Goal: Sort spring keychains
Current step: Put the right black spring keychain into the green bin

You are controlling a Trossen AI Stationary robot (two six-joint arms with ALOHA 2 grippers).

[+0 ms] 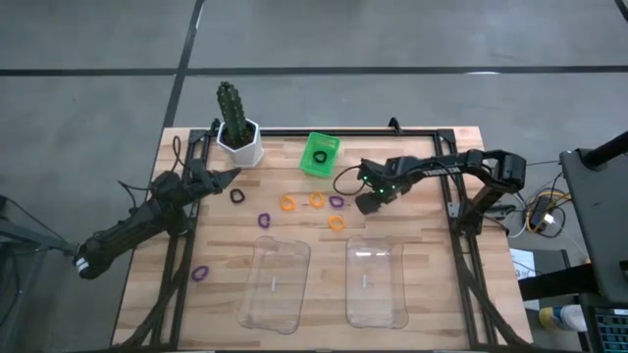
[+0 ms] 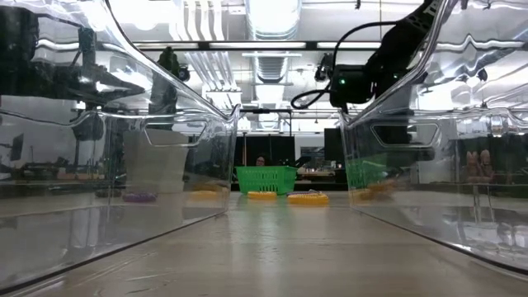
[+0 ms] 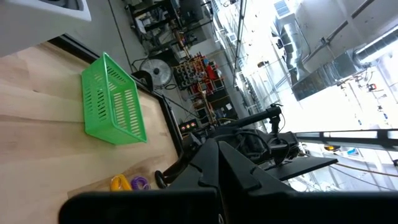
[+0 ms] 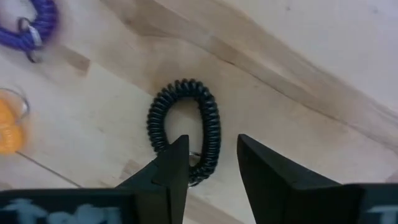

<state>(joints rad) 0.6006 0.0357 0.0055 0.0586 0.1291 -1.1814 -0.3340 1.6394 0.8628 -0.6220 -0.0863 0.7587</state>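
From above, your right gripper [image 1: 367, 203] hangs over the table [image 1: 412, 279] right of the scattered spring keychains [image 1: 312, 204], its arm reaching in from the right edge. Your left gripper [image 1: 232, 176] waits by the cactus pot [image 1: 240, 144], beside a black keychain [image 1: 236, 195]; its fingers are shut. Another black loop [image 1: 319, 157] lies in the green basket [image 1: 306, 163].

At table level, orange loops [image 2: 307, 198] lie between the clear trays [image 2: 124, 157].

Your right wrist view shows a black coil [image 4: 186, 127] lying flat, its long axis running toward the spread fingers [image 4: 171, 165], near end between them.
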